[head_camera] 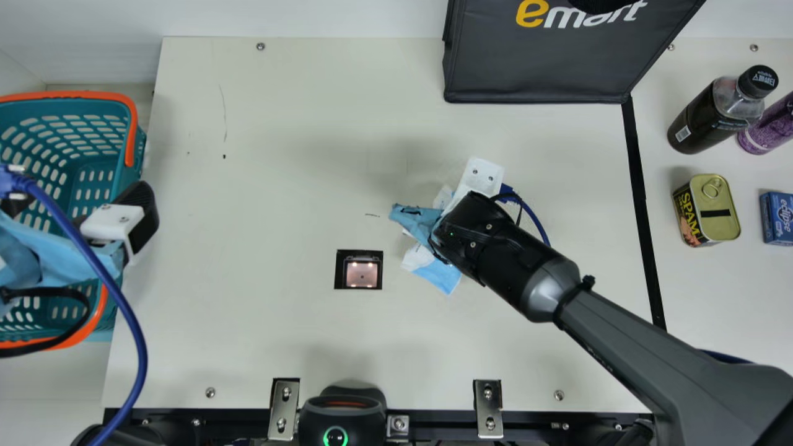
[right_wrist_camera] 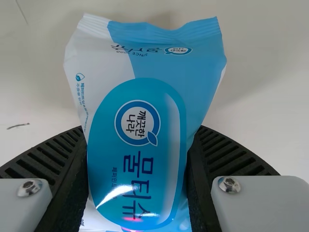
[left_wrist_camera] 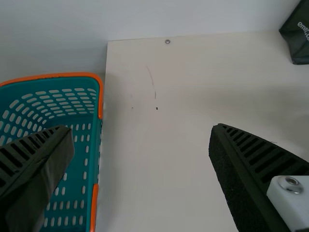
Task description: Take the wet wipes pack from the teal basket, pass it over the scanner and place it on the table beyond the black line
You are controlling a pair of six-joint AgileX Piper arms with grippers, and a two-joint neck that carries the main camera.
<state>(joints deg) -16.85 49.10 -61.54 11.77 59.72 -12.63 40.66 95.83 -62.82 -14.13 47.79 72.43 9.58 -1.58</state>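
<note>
Right wrist view: one printed wet wipes pack (right_wrist_camera: 137, 159), gripped between two ribbed fingers (right_wrist_camera: 227, 154), its end protruding past their tips. Main view: right gripper (head_camera: 480, 179) near one scanner (head_camera: 362, 274); left gripper (head_camera: 77, 209), two fingers wide apart, by one teal basket (head_camera: 68, 95); one tin (head_camera: 715, 210).

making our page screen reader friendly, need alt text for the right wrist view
A blue and white wet wipes pack gripped between the right gripper's two black ribbed fingers, one crimped end extending past them. Behind it is the cream table.
</note>
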